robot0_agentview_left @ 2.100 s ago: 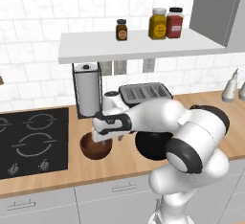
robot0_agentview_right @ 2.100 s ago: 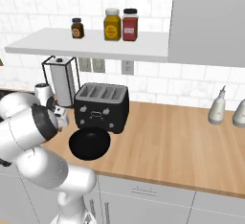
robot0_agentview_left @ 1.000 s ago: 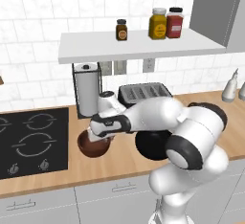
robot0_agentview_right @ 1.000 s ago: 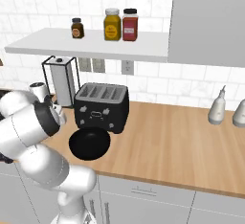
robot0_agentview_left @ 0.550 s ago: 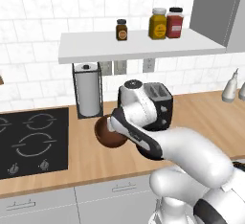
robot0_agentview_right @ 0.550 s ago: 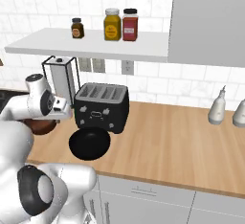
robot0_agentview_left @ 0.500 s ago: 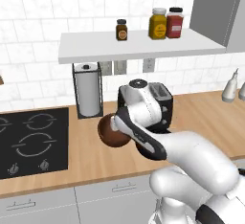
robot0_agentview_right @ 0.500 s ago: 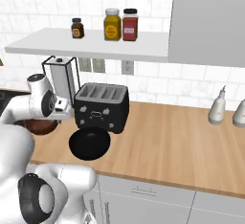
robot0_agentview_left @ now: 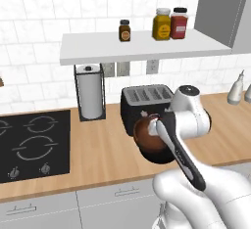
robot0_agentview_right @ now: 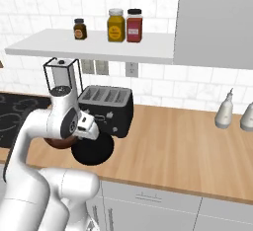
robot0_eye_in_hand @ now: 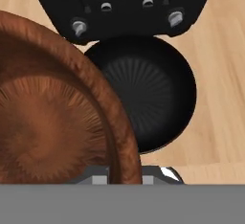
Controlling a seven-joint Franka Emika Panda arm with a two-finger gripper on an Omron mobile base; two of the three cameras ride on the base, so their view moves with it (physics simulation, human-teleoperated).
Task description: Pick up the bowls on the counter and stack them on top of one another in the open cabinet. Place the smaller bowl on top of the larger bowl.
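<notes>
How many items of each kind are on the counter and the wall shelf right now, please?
Bowls: 2, brown bowl and black bowl
Jars on shelf: 3
Toaster: 1
Paper towel holder: 1
Bottles at right: 2
Total: 9

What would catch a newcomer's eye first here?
The white arm's tool holds the reddish-brown bowl up in front of the black toaster. In the hand view that bowl looms large at left, with the black bowl on the light-wood counter below. Three jars stand on the white shelf above.
</notes>
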